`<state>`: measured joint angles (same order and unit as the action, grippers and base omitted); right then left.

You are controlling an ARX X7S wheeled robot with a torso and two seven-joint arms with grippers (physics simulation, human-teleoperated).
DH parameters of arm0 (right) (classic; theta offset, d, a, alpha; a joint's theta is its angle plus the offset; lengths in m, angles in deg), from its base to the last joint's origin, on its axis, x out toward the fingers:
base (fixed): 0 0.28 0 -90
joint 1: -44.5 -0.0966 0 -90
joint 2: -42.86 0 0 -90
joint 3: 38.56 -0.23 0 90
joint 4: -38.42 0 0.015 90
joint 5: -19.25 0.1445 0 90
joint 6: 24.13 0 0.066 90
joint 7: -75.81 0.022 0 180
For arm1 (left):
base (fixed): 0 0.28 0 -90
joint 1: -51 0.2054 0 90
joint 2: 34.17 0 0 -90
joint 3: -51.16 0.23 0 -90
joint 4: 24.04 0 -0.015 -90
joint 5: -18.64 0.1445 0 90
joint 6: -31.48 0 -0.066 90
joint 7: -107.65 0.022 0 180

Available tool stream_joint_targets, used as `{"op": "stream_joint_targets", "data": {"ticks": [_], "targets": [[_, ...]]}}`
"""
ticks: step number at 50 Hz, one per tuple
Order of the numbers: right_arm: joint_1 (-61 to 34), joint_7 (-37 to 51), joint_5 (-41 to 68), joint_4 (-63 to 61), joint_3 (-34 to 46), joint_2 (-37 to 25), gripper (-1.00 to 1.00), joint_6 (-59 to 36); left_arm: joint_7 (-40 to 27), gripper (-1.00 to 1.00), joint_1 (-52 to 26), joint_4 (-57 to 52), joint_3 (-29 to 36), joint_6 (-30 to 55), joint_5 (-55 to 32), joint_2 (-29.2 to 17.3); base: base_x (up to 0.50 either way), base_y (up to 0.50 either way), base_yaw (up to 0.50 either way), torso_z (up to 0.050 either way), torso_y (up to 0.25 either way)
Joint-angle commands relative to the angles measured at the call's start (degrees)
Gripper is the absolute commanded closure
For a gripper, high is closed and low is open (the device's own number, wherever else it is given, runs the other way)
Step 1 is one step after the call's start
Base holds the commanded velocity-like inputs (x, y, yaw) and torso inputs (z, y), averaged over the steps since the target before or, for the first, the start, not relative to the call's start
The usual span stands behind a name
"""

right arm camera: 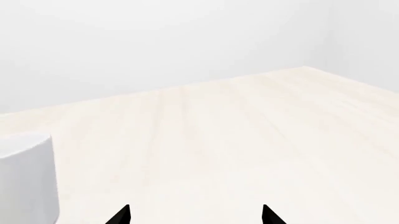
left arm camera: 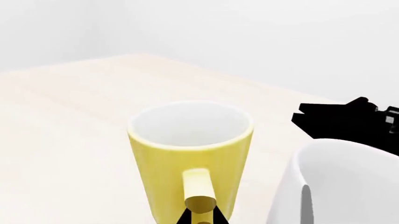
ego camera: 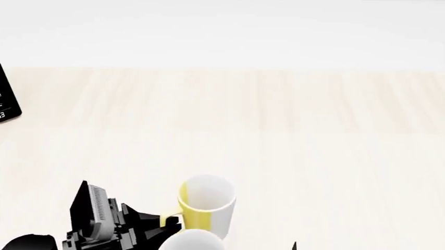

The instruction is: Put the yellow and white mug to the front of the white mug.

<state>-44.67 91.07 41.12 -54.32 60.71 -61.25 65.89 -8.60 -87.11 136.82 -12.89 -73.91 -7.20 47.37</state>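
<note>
The yellow and white mug [ego camera: 207, 205] is upright near the table's front edge, its yellow handle pointing toward my left gripper [ego camera: 165, 223]. In the left wrist view the mug [left arm camera: 190, 158] fills the middle, and the left gripper [left arm camera: 201, 217] is shut on its handle, one dark fingertip on each side. The white mug [ego camera: 193, 240] sits just nearer to me, cut off by the bottom of the head view; it also shows in the left wrist view [left arm camera: 339, 186] and the right wrist view [right arm camera: 25, 177]. My right gripper [right arm camera: 195, 215] is open and empty over bare table.
The pale wooden table [ego camera: 278, 130] stretches far back to a white wall. A black object [ego camera: 7, 101] shows at the left edge of the head view. The black right arm [left arm camera: 349, 119] shows beyond the white mug in the left wrist view.
</note>
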Motion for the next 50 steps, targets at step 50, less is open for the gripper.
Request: {"op": "stream_joint_targets", "data": {"ticks": [50], "targets": [[0.0,1.0,0.8,-0.1,1.4,-1.0,-1.0,0.9,-2.1,1.0,1.8,4.1,-24.8,-1.7,24.4,2.5,0.0,0.0,0.0,0.0,0.0]]}}
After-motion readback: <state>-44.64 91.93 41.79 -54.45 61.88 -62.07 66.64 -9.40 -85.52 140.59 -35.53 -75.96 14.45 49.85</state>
